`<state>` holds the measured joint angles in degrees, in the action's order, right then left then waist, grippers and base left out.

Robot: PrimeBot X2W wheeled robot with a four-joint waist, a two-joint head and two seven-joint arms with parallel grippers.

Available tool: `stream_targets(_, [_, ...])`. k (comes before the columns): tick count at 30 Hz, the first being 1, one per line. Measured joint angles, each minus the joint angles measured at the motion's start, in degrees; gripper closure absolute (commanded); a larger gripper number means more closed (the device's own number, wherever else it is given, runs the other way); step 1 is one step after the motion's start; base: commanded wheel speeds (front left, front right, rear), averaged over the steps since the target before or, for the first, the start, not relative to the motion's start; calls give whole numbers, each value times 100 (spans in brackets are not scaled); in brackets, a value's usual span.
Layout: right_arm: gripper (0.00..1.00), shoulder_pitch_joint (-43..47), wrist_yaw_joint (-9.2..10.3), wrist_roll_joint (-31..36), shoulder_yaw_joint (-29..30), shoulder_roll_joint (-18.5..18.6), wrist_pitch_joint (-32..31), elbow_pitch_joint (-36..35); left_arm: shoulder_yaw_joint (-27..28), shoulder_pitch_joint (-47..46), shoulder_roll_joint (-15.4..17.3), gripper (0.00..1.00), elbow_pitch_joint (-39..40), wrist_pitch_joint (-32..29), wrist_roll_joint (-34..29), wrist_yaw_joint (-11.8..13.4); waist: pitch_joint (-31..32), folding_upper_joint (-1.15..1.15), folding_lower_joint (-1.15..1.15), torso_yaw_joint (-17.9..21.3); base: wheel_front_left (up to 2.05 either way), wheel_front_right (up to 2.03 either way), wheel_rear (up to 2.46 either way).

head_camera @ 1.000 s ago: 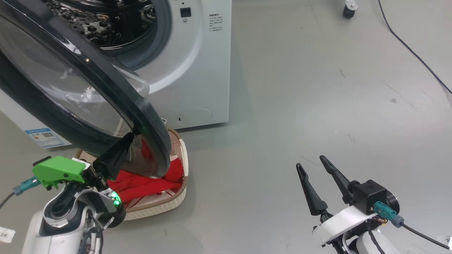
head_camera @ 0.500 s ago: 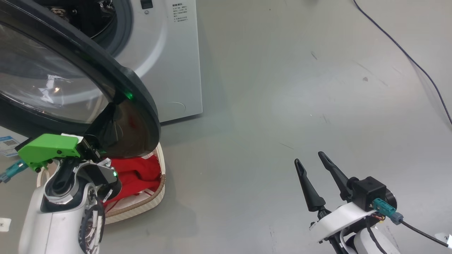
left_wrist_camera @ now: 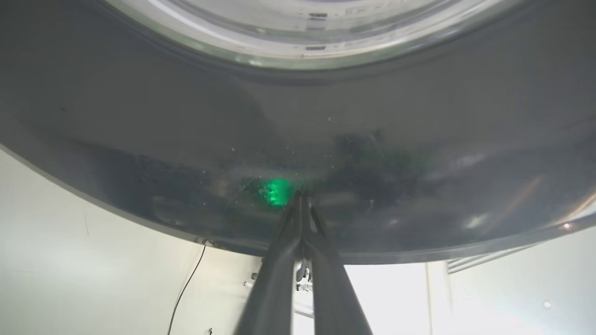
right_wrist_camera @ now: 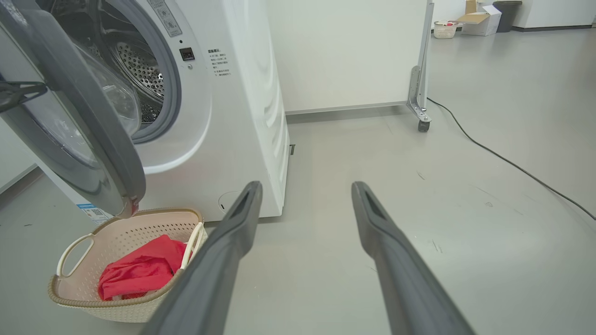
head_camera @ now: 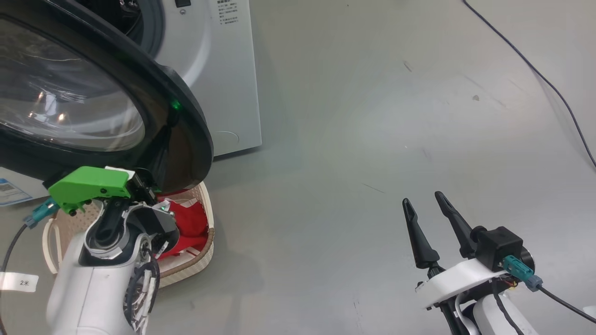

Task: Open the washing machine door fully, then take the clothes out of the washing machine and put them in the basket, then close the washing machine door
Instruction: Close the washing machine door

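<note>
Glossy round door (head_camera: 188, 125) overhangs perforated cream basket (right_wrist_camera: 118, 231) of red clothes (right_wrist_camera: 139, 272).

A lab or test hall, not a home: the washing machine (right_wrist_camera: 223, 116) stands free on a bare grey floor (right_wrist_camera: 465, 218), with a white wheeled partition (right_wrist_camera: 354, 51) behind it, a loose black cable (right_wrist_camera: 503, 158) to its right, and cardboard boxes (right_wrist_camera: 479, 21) far beyond.

clothes (right_wrist_camera: 139, 272) in basket (right_wrist_camera: 132, 229), basket before washing machine (right_wrist_camera: 242, 116), door (right_wrist_camera: 100, 130) above basket
</note>
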<state>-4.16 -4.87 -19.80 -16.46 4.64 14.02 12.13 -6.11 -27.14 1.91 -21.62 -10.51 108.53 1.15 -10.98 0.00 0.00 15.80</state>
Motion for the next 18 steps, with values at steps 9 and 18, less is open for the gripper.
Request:
stream_targets(9, [0, 2, -1, 1, 162, 41, 9, -46, -657, 38, -2, 100, -187, -210, -108, -292, 131, 0, 0, -403, 0, 0, 0])
stream_targets(18, [0, 21, -2, 10, 300, 101, 12, -124, -1452, 594, 129, 100, -236, -410, -1161, -563, 339, 0, 0, -939, 0, 0, 0])
